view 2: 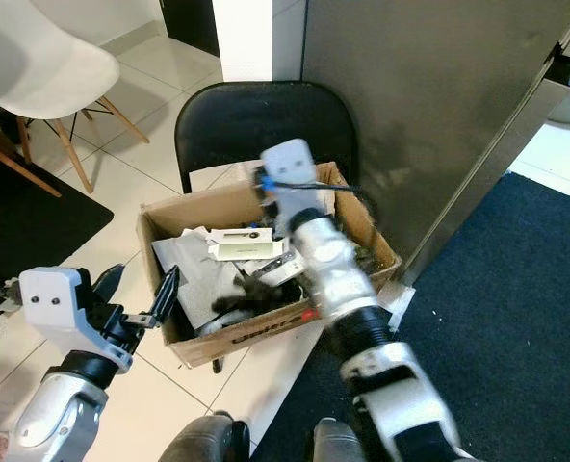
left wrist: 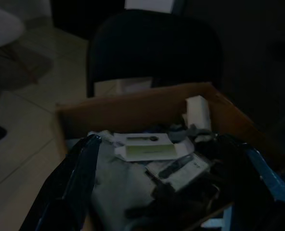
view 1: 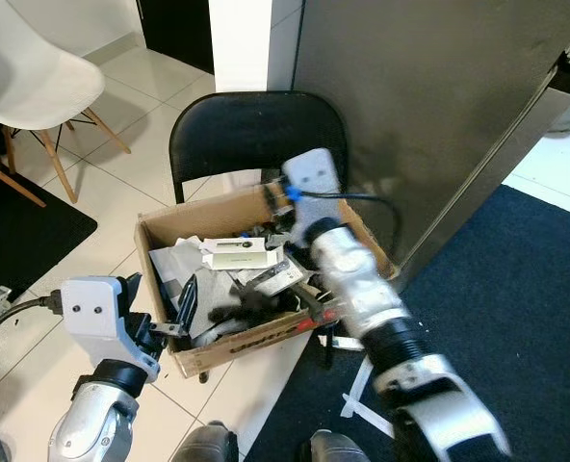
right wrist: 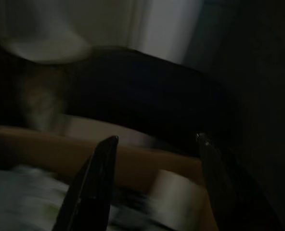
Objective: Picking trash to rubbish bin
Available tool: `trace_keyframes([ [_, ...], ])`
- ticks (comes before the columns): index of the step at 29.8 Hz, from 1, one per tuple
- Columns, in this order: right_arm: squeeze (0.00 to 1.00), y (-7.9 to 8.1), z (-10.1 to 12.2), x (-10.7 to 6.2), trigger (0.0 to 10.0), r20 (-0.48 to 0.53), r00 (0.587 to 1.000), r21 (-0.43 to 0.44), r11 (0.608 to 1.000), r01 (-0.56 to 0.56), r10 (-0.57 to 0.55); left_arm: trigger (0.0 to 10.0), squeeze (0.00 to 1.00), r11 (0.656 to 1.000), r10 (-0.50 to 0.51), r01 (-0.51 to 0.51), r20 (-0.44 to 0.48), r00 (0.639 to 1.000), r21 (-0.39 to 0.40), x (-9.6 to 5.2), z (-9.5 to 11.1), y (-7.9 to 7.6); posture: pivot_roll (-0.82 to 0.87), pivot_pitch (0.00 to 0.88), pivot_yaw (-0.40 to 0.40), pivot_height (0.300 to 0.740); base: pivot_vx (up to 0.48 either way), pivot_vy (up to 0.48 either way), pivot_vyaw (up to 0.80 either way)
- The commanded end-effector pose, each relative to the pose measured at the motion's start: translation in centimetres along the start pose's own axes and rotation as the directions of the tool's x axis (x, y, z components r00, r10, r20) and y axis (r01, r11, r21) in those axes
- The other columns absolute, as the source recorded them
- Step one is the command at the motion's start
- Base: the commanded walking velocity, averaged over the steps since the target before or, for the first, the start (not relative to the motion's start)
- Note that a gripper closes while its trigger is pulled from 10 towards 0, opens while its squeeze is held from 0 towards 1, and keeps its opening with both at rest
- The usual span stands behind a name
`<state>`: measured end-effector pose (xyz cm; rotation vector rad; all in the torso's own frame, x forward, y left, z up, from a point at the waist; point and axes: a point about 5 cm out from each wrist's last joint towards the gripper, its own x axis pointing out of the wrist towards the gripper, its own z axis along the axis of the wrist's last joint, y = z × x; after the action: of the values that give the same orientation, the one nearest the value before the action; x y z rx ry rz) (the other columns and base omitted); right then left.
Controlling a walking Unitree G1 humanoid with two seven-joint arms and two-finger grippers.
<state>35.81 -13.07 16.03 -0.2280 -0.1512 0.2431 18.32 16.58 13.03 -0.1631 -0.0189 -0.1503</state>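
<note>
The right arm [view 1: 362, 289] crosses the cardboard box [view 1: 160, 241], hiding the box's right side and part of the trash inside. The white chair [view 1: 35, 77], left of the box, is cut by the frame edge. The right wrist view is dark and blurred.

A black chair [view 1: 256, 135] stands at twelve o'clock, a white chair [view 1: 35, 77] at ten, a dark rug [view 1: 516, 318] at four.

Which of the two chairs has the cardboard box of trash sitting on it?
The black folding chair against the grey cabinet holds the cardboard box. The white shell chair with wooden legs stands apart on tile.
</note>
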Motion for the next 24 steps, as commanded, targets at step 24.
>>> trace_keyframes([
  [24,0.0,-4.4,-2.7,-13.6,10.0,-0.134,0.981,0.09,0.984,0.154,-0.141,10.0,0.0,1.0,-0.019,0.019,-0.014,1.0,-0.003,-0.4,0.2,0.4,-0.11,0.141,0.023,0.74,0.0,0.0,0.0],
])
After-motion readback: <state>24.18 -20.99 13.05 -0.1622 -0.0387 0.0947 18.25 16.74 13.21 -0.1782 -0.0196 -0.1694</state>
